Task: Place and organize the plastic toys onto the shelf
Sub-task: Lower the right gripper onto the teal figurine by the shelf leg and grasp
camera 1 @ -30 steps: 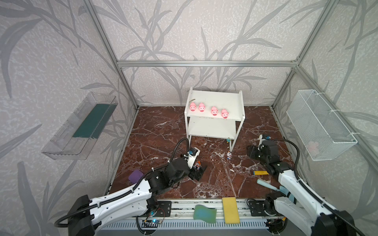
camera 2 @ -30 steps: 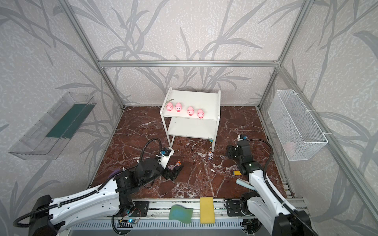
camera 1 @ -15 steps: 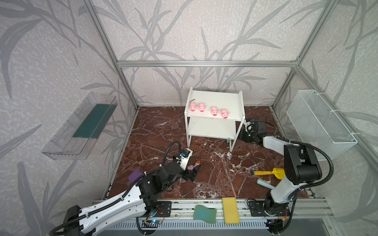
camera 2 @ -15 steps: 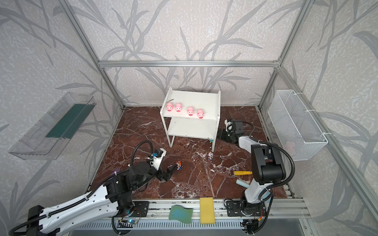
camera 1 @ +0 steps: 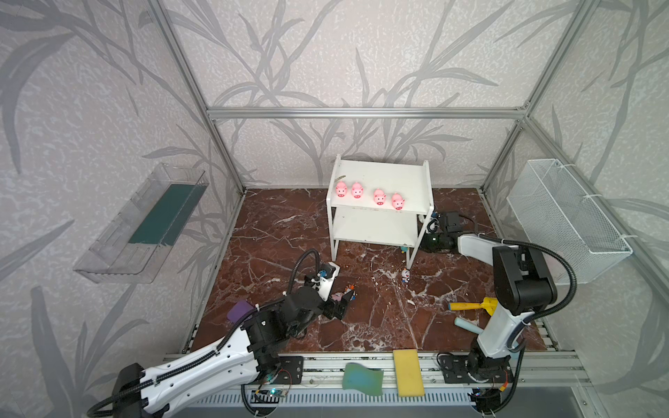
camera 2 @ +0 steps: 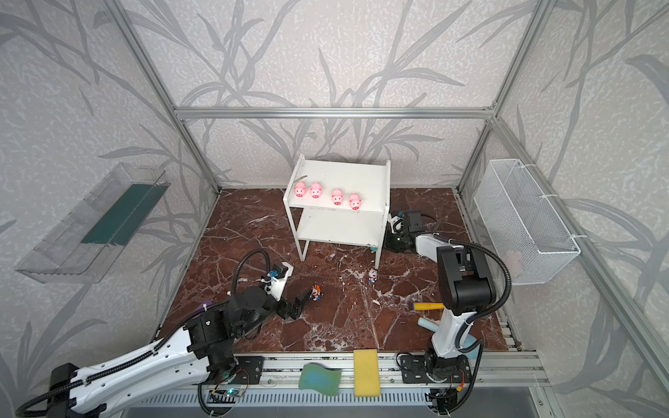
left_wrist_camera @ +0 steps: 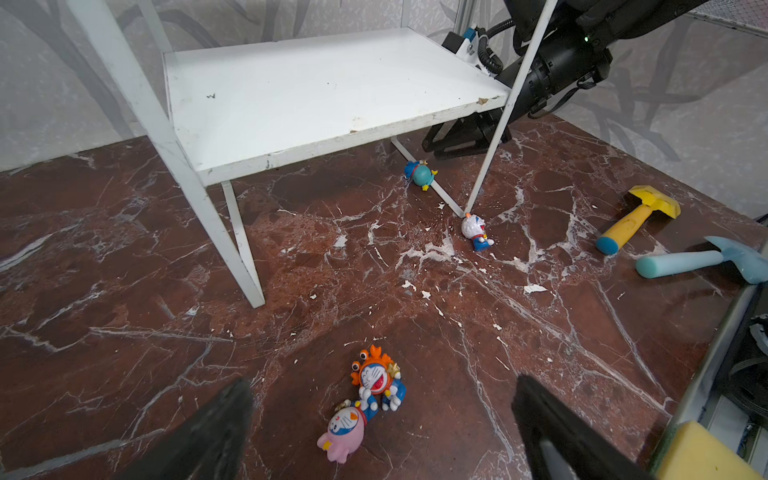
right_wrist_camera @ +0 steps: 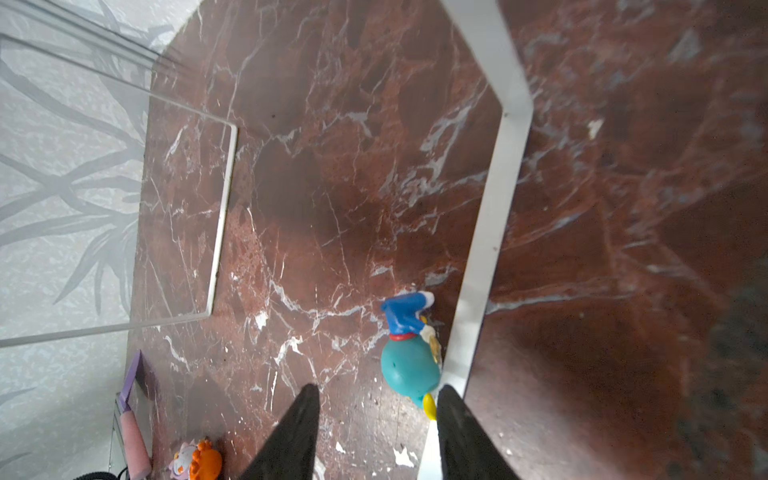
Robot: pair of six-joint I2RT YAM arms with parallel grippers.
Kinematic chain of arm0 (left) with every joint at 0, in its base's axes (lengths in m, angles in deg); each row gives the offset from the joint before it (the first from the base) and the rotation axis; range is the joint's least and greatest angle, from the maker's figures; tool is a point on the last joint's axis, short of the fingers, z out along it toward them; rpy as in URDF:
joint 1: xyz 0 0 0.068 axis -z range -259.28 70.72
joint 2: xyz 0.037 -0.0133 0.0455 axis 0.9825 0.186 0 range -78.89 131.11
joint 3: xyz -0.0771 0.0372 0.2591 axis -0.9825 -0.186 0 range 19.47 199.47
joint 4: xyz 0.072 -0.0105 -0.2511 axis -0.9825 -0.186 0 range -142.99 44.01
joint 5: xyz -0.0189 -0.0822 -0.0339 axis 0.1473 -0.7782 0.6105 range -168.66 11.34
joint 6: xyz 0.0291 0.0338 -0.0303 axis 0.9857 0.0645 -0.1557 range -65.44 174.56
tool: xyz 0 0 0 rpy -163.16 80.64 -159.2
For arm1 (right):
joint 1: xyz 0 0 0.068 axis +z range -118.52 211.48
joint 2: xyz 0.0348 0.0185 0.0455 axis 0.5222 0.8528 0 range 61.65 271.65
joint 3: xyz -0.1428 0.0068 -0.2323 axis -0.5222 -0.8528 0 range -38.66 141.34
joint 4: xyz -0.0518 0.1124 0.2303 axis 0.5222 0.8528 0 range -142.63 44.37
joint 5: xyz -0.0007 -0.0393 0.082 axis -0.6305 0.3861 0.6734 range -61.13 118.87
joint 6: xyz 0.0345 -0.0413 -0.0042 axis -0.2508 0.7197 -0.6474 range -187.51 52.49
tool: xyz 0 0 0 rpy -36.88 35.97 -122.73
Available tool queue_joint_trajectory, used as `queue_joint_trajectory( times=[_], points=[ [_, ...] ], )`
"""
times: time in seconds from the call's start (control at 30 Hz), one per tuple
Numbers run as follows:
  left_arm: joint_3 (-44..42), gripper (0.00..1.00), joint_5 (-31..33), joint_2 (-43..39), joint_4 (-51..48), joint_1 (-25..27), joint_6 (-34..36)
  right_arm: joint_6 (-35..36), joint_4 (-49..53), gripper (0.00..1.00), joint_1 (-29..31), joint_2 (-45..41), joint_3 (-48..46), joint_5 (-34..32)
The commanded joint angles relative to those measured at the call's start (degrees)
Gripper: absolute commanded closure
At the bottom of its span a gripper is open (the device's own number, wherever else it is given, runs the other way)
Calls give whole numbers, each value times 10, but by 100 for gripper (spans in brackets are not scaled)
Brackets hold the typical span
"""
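A: Left jaws?
B: Spread as wide as possible, gripping nothing. Held well above the desk (camera 1: 380, 325), over the pink figure (left_wrist_camera: 343, 432) without touching it. Right against that one, toward 1 o'clock, the orange figure (left_wrist_camera: 376, 380).
A: And the left arm (camera 1: 217, 362)?
B: Stretched out from the 7 o'clock corner toward the middle of the desk.
A: Right jaws?
B: Partly open, nothing between them. Down at desk level by the 5 o'clock foot of the shelf (camera 1: 380, 173), tips just short of the teal figure (right_wrist_camera: 409, 365). One fingertip (right_wrist_camera: 455, 419) up against the shelf's white floor rail. Hard to tell whether brushing the toy's yellow tip.
A: Right arm (camera 1: 514, 275)?
B: Up from the 5 o'clock corner, elbow raised high, forearm angled down toward 10 o'clock, ending beside the shelf.
A: Toys otherwise?
B: Four pink pigs (camera 1: 357, 189) in a row near the top board's front edge. Shelf itself at 12 o'clock, near the back wall. Teal figure lying on the desk beside the rail. White-and-blue figure (left_wrist_camera: 473, 228) on the desk too, just at 6 o'clock of that same foot.
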Motion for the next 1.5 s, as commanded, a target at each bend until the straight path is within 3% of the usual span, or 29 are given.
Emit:
queue_joint_trajectory(
  times=[0.0,1.0,1.47],
  points=[
    [-6,1,12,-4,4,1,1,20,26,53,10,15,17,-5],
    [-13,1,25,-32,-6,1,-4,16,15,54,34,82,58,-48],
    [-13,1,28,-37,-10,1,-5,27,32,67,58,93,68,-88]
  ],
)
